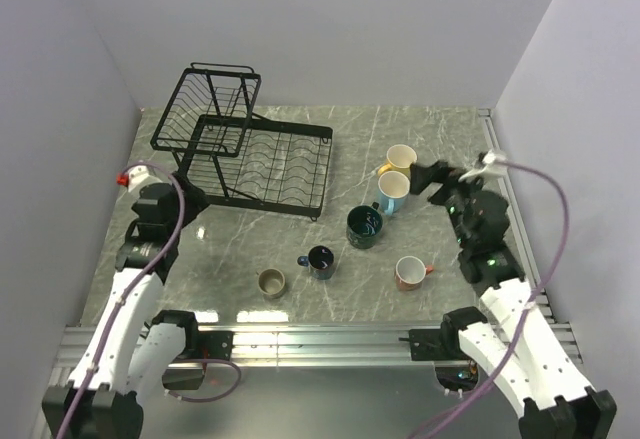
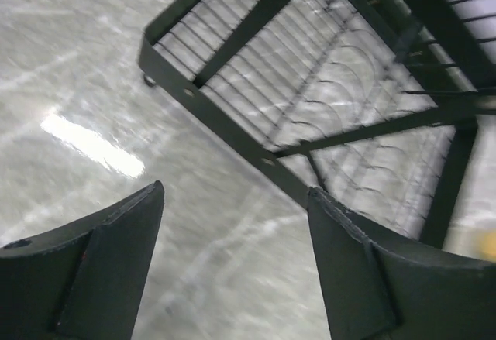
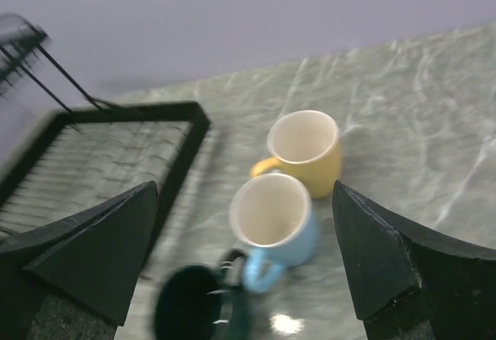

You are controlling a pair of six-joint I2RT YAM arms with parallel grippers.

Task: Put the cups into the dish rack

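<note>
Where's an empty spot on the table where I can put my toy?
Bare table lies behind the yellow mug up to the back wall, and between the dish rack and the olive mug. The right middle is crowded: the light blue mug, teal mug, navy mug and salmon mug sit close together there.

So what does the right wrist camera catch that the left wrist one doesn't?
Right wrist only: the light blue mug and dark teal mug, both upright. Left wrist only: the curved plate wires of the dish rack, close up. Shared: the yellow mug, the dish rack, the marbled table, and open empty jaws, the right gripper in one, the left gripper in the other.
</note>
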